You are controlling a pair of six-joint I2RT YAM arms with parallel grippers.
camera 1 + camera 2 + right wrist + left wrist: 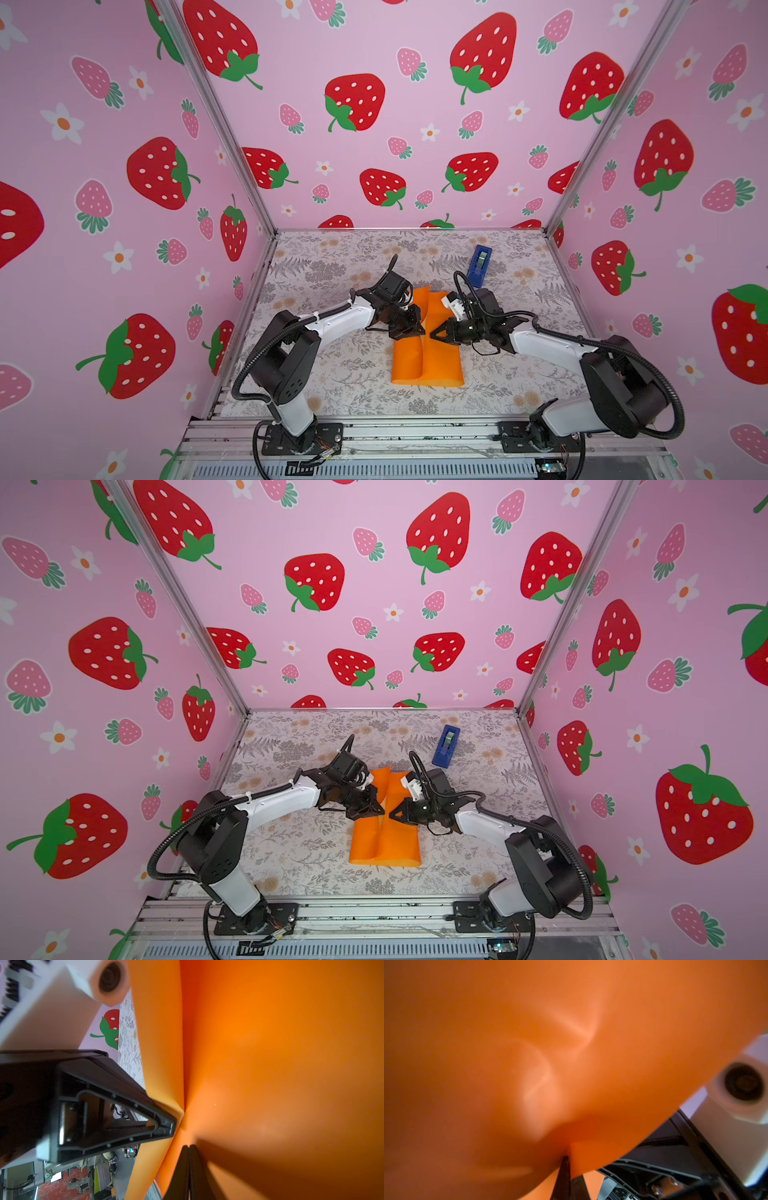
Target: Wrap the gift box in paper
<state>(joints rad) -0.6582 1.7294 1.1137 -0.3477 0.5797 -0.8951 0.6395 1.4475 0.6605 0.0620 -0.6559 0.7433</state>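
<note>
Gift wrap, middle stage: side flaps folded over, seam unsealed, ends open.

In both top views: the paper (428,361) (384,845) lies mid-table on the floral covering (332,374), its two side flaps folded inward to a raised central seam; the gift box unseen, judged to lie beneath; left gripper (415,328) and right gripper (436,332) meet tip to tip at the seam; tape dispenser (479,266) well apart at the rear, untouched. Left wrist view: the paper (529,1043) fills the frame; left gripper (569,1159) clenched at a flap edge; whether the edge is nipped cannot be told. Right wrist view: right gripper (189,1147) clenched, tips against the paper (270,1064). Outstanding, by judgement: taping the seam; folding both ends.
</note>
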